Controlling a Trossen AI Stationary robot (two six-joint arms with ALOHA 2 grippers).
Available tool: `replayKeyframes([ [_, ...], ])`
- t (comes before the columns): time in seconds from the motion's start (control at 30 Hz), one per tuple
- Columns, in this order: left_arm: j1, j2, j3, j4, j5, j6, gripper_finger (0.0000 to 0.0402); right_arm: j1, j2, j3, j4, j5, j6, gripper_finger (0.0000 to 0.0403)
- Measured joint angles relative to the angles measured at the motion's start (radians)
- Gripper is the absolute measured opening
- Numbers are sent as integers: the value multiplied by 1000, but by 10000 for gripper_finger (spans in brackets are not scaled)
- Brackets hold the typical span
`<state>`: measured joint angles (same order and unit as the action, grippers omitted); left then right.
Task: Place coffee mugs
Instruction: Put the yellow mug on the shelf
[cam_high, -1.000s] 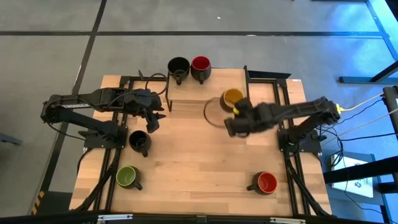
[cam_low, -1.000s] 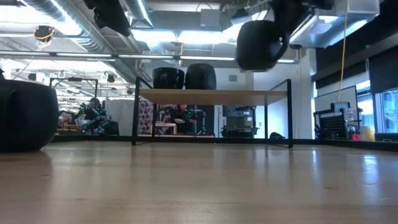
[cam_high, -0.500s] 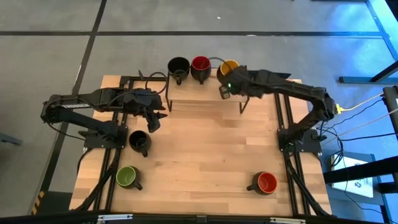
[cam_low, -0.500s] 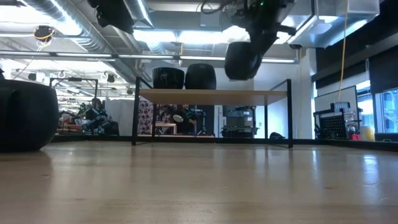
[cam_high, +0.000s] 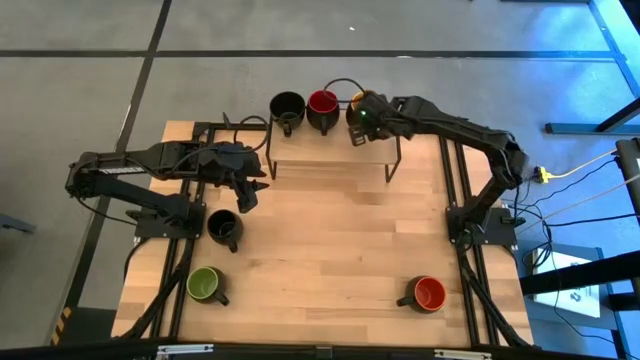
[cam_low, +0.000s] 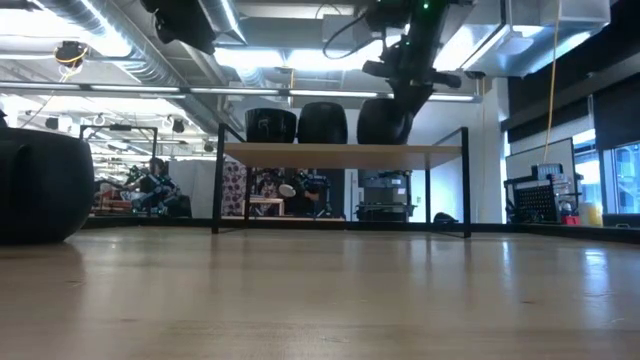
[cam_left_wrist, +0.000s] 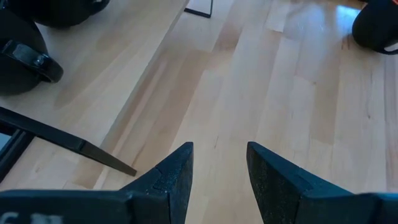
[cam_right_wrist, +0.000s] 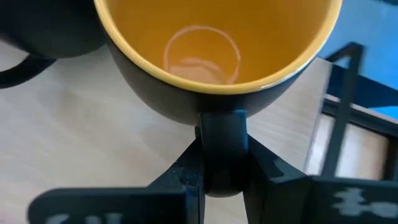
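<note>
The yellow-lined mug (cam_right_wrist: 214, 56) is in my right gripper (cam_right_wrist: 222, 155), which is shut on it over the raised wooden shelf (cam_low: 340, 150) at the table's far edge. In the high view it (cam_high: 356, 99) stands beside the dark red mug (cam_high: 322, 103) and a black mug (cam_high: 287, 107), both resting on their bases on the shelf. On the table stand another black mug (cam_high: 223, 228), the green mug (cam_high: 204, 285) and the orange-red mug (cam_high: 427, 294). My left gripper (cam_left_wrist: 219, 168) hangs open above the table's left side, near the black mug. My right gripper pinches the yellow mug's handle (cam_right_wrist: 222, 130) between its two fingers, one on each side. The fingers come steeply down from the table's right. The mug is upright with its mouth up, and in the low view its base (cam_low: 385, 138) is down at the shelf top.
The shelf stands on thin black metal legs (cam_high: 392, 165) with open space below. Black frame rails (cam_high: 462, 190) run along both table sides. Bare wood lies in the table's middle (cam_high: 330, 240). A large dark mug (cam_low: 35, 185) fills the low view's left.
My right gripper has carried the yellow mug from above the table's middle toward the far edge, then down to the shelf beside the dark red mug. It has stayed shut on the handle throughout.
</note>
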<state>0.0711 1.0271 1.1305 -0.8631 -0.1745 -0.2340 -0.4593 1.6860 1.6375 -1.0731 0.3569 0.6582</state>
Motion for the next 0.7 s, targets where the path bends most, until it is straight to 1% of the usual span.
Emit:
replayKeyframes([
  [0.07, 0, 0, 0, 0, 0, 0, 144, -2, 3, 0, 17, -24, -11, 48],
  [0.3, 0, 0, 0, 0, 0, 0, 144, -12, 20, 0, 31, -40, -13, 61],
  [0.7, 0, 0, 0, 0, 0, 0, 144, -12, 20, 1, 67, -36, -28, 126],
])
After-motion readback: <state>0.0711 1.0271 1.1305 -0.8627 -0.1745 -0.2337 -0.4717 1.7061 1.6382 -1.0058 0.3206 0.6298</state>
